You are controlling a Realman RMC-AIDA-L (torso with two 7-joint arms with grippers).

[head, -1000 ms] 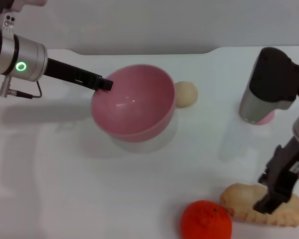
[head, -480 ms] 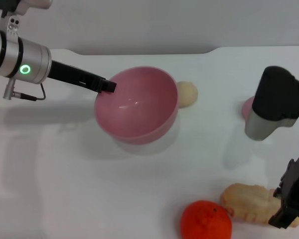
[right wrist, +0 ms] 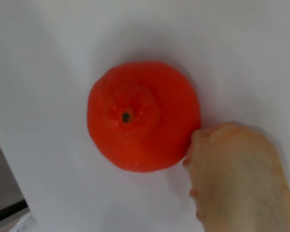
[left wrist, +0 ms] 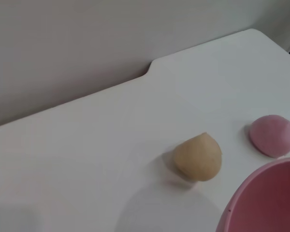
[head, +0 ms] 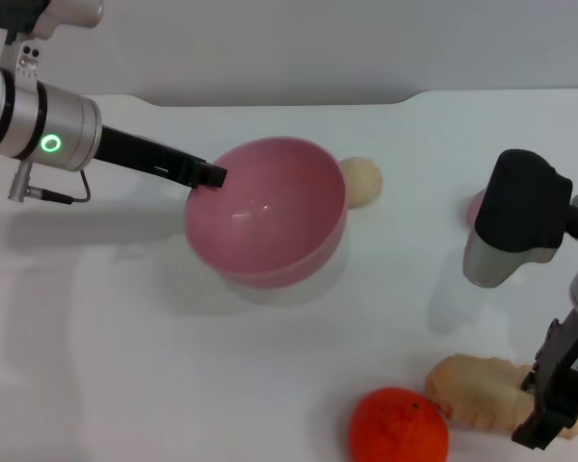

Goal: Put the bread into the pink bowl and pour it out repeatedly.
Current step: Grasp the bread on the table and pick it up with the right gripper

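Head view: nearest, at the near right of the white counter (head: 125,366), the bread (head: 482,390) lies flat, its left end touching the orange fruit (head: 399,425). The right end effector (head: 551,409) stands over the bread's right end; its fingers are parted, not closed on the loaf. Farther back, left of centre, the pink bowl (head: 267,210) sits tilted, its left rim gripped by the closed left end effector (head: 208,175). Just beyond its right side rests a beige ball (head: 360,179), and further right a small pink ball (head: 476,206).
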